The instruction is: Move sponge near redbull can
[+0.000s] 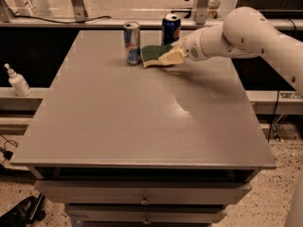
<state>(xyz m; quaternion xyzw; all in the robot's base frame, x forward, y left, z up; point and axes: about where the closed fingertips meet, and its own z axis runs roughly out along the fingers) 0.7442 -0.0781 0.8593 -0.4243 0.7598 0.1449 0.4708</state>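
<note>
The redbull can (pixel 131 42) stands upright at the far middle of the grey table (pixel 142 117). The sponge (pixel 152 54), dark green on top with a pale yellow edge, is just right of the can and nearly touches it. It is slightly tilted. My gripper (pixel 172 56) comes in from the right on the white arm (pixel 236 32) and is opening at the sponge's right end. Its pale fingers (pixel 174 56) cover that end of the sponge.
A dark blue Pepsi can (pixel 170 29) stands behind the sponge, close to the gripper and near the table's far edge. A white bottle (pixel 17 81) sits on a ledge left of the table. Drawers are below the table's front edge.
</note>
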